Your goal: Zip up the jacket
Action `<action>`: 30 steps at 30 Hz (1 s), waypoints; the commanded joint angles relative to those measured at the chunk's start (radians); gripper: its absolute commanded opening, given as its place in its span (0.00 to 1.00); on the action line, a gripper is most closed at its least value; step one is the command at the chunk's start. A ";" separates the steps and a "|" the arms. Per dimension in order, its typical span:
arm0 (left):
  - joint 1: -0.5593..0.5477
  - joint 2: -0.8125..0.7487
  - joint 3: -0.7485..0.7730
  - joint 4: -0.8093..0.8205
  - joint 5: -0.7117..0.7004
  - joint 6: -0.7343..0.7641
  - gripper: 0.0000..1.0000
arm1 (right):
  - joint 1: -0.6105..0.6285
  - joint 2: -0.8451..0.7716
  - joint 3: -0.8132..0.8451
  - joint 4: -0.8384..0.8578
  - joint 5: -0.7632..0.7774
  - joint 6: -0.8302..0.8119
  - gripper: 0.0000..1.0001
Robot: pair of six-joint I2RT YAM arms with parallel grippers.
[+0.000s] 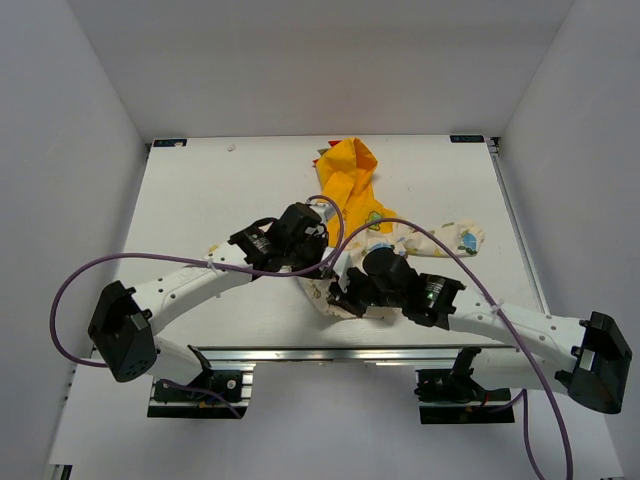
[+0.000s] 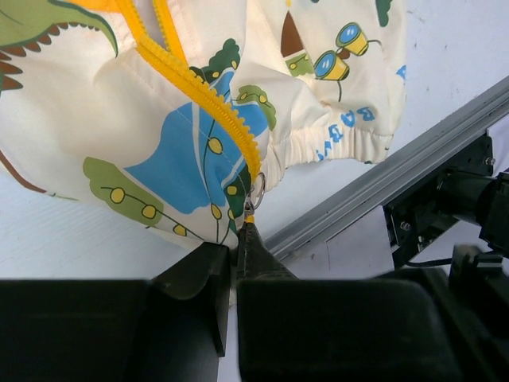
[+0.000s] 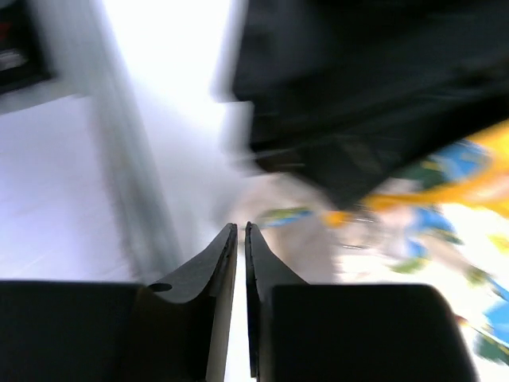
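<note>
The jacket [image 1: 440, 238] lies crumpled at the table's middle, its yellow hood [image 1: 347, 172] toward the far side. In the left wrist view its cream dinosaur-print body [image 2: 95, 111] fills the top, and the yellow zipper strip [image 2: 199, 87] runs down to the hem. My left gripper [image 2: 242, 231] is shut on the cloth just below the zipper pull [image 2: 250, 212] at the bottom of the strip; it also shows in the top view [image 1: 322, 268]. My right gripper [image 3: 241, 228] is shut with nothing between its jaws, just short of the blurred hem [image 3: 302, 216]. In the top view it [image 1: 335, 297] sits at the jacket's near edge.
An aluminium rail [image 1: 330, 352] runs along the near table edge, close behind the hem; it also shows in the left wrist view [image 2: 382, 187]. Purple cables [image 1: 70, 290] loop off both arms. White walls enclose the table [image 1: 220, 200] on three sides.
</note>
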 commanded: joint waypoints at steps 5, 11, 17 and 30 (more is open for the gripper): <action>-0.005 -0.047 0.006 0.051 -0.035 0.014 0.00 | 0.003 -0.070 0.014 -0.059 -0.094 0.016 0.26; -0.005 -0.111 -0.076 0.118 0.033 0.084 0.00 | -0.007 -0.102 -0.005 0.017 0.433 0.157 0.48; -0.005 -0.336 -0.378 0.588 0.156 0.288 0.00 | -0.053 -0.112 0.026 0.031 0.679 0.250 0.54; -0.005 -0.442 -0.519 0.890 0.284 0.519 0.00 | -0.073 -0.072 0.028 0.030 0.309 0.140 0.54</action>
